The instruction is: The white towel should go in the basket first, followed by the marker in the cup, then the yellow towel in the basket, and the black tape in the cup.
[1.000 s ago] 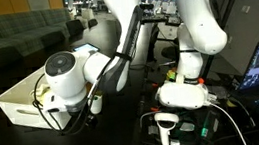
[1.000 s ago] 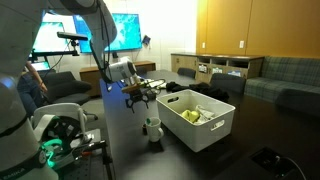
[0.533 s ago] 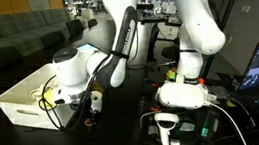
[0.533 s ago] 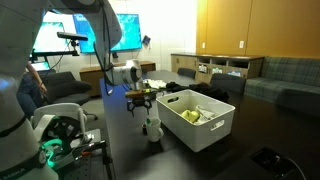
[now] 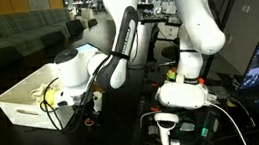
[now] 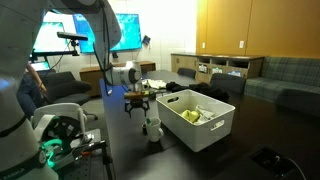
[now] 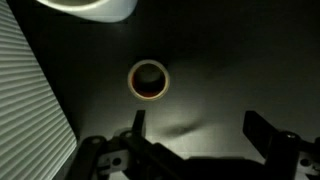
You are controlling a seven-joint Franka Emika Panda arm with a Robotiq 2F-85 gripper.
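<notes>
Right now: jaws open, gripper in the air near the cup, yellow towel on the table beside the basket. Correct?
No. The yellow towel lies inside the basket, not on the table beside it; an exterior view shows it. The rest holds: jaws open, gripper in the air near the cup.

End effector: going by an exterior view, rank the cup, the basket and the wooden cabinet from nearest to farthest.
1. cup, just below the end effector.
2. basket, beside the cup.
3. wooden cabinet, at the back of the room.
</notes>
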